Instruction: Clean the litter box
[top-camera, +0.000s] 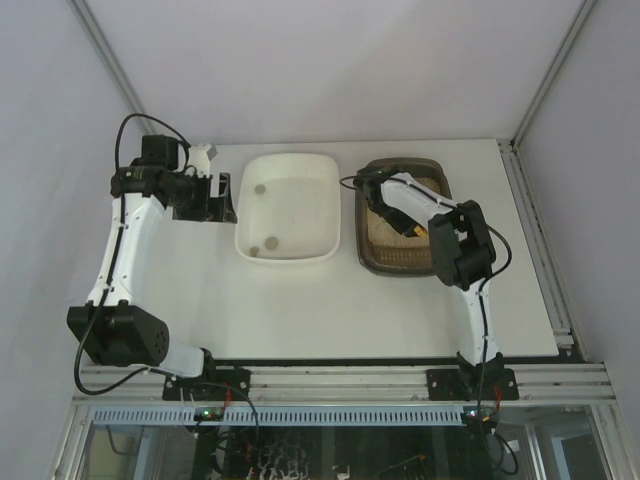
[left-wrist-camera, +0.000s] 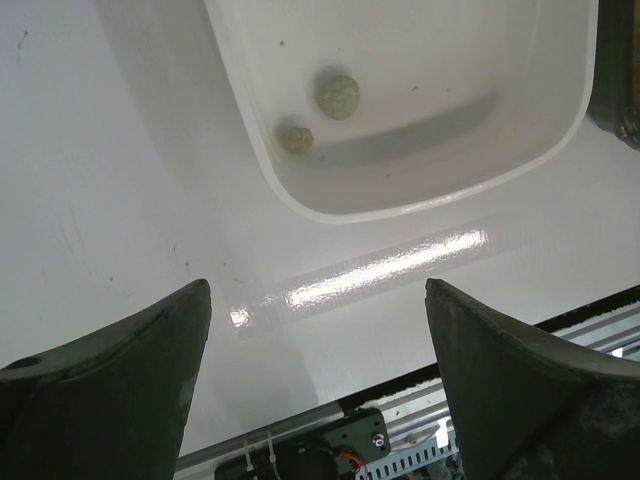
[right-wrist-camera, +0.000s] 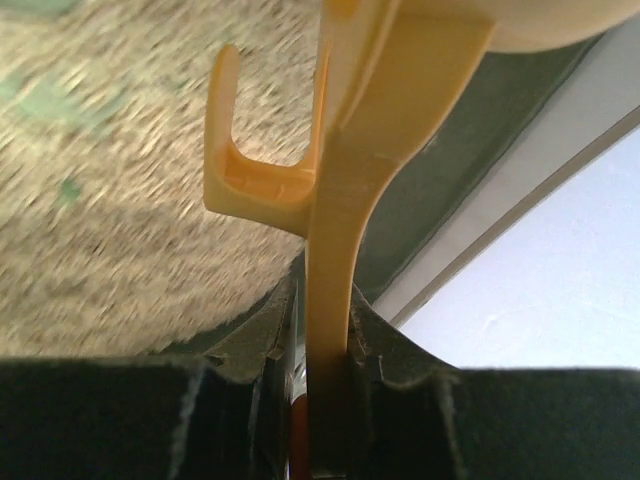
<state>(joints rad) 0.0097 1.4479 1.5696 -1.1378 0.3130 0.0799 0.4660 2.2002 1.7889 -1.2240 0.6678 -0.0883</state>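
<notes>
The left gripper (left-wrist-camera: 315, 292) is held wide open and empty above the table (left-wrist-camera: 100, 200), just left of the tub (top-camera: 290, 258). Small clumps (left-wrist-camera: 338, 96) are seen on the tub's floor. Just right of the tub, the litter box (top-camera: 395, 270) is set on the table, with litter (right-wrist-camera: 100, 200) inside. The scoop (right-wrist-camera: 335, 250) is clamped by its handle in the closed right gripper (right-wrist-camera: 325, 335), over the litter.

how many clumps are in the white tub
3. One clump lies toward the far left of the white tub, and two sit close together near its near-left corner. The top view shows the whole tub, so none seems hidden.
</notes>
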